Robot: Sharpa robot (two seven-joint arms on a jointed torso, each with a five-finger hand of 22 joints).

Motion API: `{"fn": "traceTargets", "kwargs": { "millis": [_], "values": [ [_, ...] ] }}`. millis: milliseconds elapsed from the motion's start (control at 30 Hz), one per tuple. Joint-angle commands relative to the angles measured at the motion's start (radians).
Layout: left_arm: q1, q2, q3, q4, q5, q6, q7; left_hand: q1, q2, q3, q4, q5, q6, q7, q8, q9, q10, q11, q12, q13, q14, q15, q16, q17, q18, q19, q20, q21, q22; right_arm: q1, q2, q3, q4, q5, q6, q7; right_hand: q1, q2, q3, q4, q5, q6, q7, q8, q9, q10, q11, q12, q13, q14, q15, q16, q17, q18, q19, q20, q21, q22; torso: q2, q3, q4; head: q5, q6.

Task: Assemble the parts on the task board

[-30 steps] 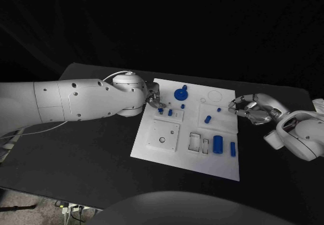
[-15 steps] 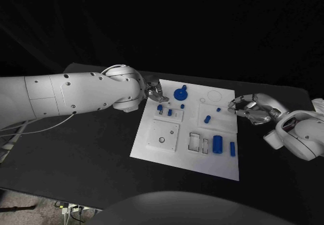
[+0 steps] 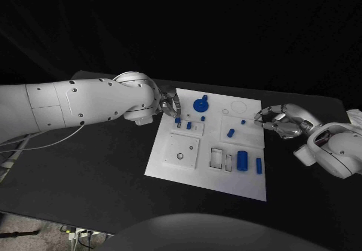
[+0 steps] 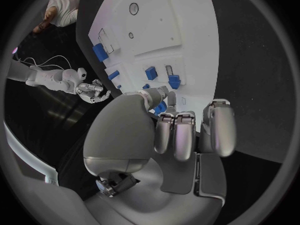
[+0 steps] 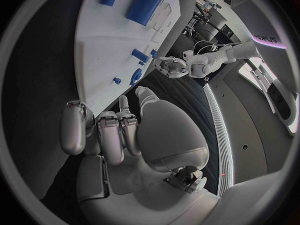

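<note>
The left hand (image 3: 167, 107) hovers at the task board's (image 3: 249, 185) ten o'clock edge, fingers curled in on nothing I can see, just beside the round blue knob (image 3: 201, 104) and small blue pegs (image 3: 189, 125). The right hand (image 3: 278, 121) waits at the three o'clock edge, likewise curled and empty. Judged from here, the left hand should open before descending and pinch a single peg squarely, without nudging its neighbours.

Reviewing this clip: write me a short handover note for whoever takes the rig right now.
Left hand: at the task board's far left edge, fingers curled, nothing visibly held.
Right hand: off the board's right edge, curled, nothing visibly held.
On the board: blue round knob, small blue pieces, large blue cylinder, thin blue bar.
Which parts are already seated cannot be told.
</note>
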State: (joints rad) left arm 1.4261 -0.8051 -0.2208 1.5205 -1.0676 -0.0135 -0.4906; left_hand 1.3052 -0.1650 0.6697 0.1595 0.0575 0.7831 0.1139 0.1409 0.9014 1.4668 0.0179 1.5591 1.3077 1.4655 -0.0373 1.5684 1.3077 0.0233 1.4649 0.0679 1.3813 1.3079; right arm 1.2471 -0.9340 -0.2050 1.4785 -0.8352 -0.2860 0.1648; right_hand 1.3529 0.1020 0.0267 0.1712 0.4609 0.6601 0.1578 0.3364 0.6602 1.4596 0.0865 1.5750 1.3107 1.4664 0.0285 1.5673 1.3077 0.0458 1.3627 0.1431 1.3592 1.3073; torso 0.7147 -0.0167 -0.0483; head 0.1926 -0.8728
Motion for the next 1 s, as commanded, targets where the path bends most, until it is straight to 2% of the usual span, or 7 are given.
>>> {"fn": "traceTargets", "kwargs": {
  "millis": [33,100,200,333,500,833,1000],
  "values": [
    [0.002,0.006,0.0,-0.011,-0.05,0.032,0.07,0.04,-0.011,-0.033,-0.028,-0.006,-0.024,0.002,-0.06,-0.096,0.091,0.008,-0.002,0.251,0.105,0.008,0.002,0.263,0.021,0.0,0.013,0.0,0.205,-0.001,0.001,0.0,0.001,-0.001,0.013,0.0,0.008,-0.003,0.006,0.001,0.005,-0.007,0.001,-0.005,-0.001,0.111,-0.002,-0.004,0.26,0.104,0.005,0.003,0.263,0.018,-0.007,0.002,-0.004,0.179,0.001,-0.0009,-0.0003,-0.001,0.0],
    [0.002,0.008,0.0,-0.017,-0.06,0.027,0.086,0.065,-0.01,-0.072,-0.039,-0.004,-0.008,0.004,-0.074,-0.157,0.092,0.009,-0.001,0.252,0.105,0.01,0.002,0.263,0.02,0.0,0.017,0.003,0.205,-0.001,0.001,0.0,0.001,-0.001,0.013,0.0,0.008,-0.003,0.006,0.001,0.005,-0.007,0.001,-0.005,-0.001,0.111,-0.002,-0.004,0.26,0.104,0.005,0.003,0.263,0.018,-0.007,0.002,-0.004,0.179,0.001,-0.0016,-0.0002,-0.002,0.0],
    [0.002,0.01,0.0,-0.023,-0.07,0.017,0.105,0.086,-0.003,-0.097,-0.046,-0.007,0.01,0.002,-0.071,-0.188,0.094,0.007,0.001,0.253,0.105,0.012,0.002,0.263,0.021,0.0,0.016,0.006,0.205,-0.001,0.001,0.0,0.001,-0.001,0.014,0.0,0.008,-0.004,0.008,0.001,0.008,-0.008,0.001,-0.005,-0.001,0.111,-0.002,-0.004,0.26,0.104,0.005,0.003,0.263,0.018,-0.007,0.002,-0.004,0.179,0.001,-0.0018,0.0002,-0.003,0.0],
    [0.002,0.014,0.0,-0.031,-0.077,0.005,0.121,0.101,0.005,-0.116,-0.05,-0.006,0.031,0.001,-0.062,-0.206,0.096,0.007,0.003,0.255,0.105,0.012,0.002,0.263,0.021,0.0,0.017,0.006,0.205,-0.001,0.001,0.0,0.001,-0.001,0.015,-0.001,0.008,-0.004,0.008,0.001,0.008,-0.008,0.001,-0.005,-0.001,0.111,-0.002,-0.004,0.26,0.104,0.005,0.003,0.263,0.018,-0.007,0.002,-0.004,0.179,0.001,-0.0013,0.0009,-0.003,0.0],
    [0.002,0.021,0.0,-0.052,-0.081,0.013,0.125,0.104,0.007,-0.126,-0.05,-0.007,0.032,0.002,-0.062,-0.214,0.094,0.007,0.001,0.254,0.105,0.012,0.002,0.263,0.021,-0.001,0.017,0.005,0.205,-0.001,0.002,0.0,0.001,-0.001,0.017,-0.001,0.008,-0.004,0.008,0.001,0.008,-0.008,0.001,-0.005,-0.001,0.111,-0.002,-0.004,0.26,0.104,0.005,0.003,0.263,0.018,-0.007,0.002,-0.004,0.179,0.001,-0.0008,0.0009,-0.003,0.0],
    [-0.001,0.041,-0.001,-0.086,-0.069,0.055,0.12,0.084,0.032,-0.187,-0.013,0.002,0.031,0.007,-0.073,-0.276,0.088,0.012,-0.004,0.248,0.105,0.018,0.002,0.263,0.022,-0.006,0.022,0.001,0.203,-0.001,0.003,0.0,0.002,-0.001,0.02,-0.002,0.009,-0.004,0.011,0.0,0.012,-0.007,0.0,-0.005,-0.002,0.111,-0.002,-0.004,0.26,0.104,0.005,0.003,0.263,0.019,-0.008,0.002,-0.005,0.179,0.001,-0.0016,0.0007,-0.005,0.0],
    [-0.002,0.048,-0.001,-0.091,-0.068,0.073,0.117,0.085,0.039,-0.206,-0.003,0.001,0.052,0.011,-0.072,-0.31,0.088,0.015,-0.005,0.248,0.105,0.02,0.002,0.263,0.022,-0.008,0.024,0.0,0.203,-0.001,0.003,0.0,0.002,-0.001,0.022,-0.003,0.009,-0.004,0.011,0.0,0.012,-0.007,0.0,-0.005,-0.002,0.111,-0.002,-0.004,0.26,0.104,0.005,0.003,0.263,0.019,-0.008,0.002,-0.005,0.179,0.0,-0.0003,0.0007,-0.004,0.0]
  ]
}}
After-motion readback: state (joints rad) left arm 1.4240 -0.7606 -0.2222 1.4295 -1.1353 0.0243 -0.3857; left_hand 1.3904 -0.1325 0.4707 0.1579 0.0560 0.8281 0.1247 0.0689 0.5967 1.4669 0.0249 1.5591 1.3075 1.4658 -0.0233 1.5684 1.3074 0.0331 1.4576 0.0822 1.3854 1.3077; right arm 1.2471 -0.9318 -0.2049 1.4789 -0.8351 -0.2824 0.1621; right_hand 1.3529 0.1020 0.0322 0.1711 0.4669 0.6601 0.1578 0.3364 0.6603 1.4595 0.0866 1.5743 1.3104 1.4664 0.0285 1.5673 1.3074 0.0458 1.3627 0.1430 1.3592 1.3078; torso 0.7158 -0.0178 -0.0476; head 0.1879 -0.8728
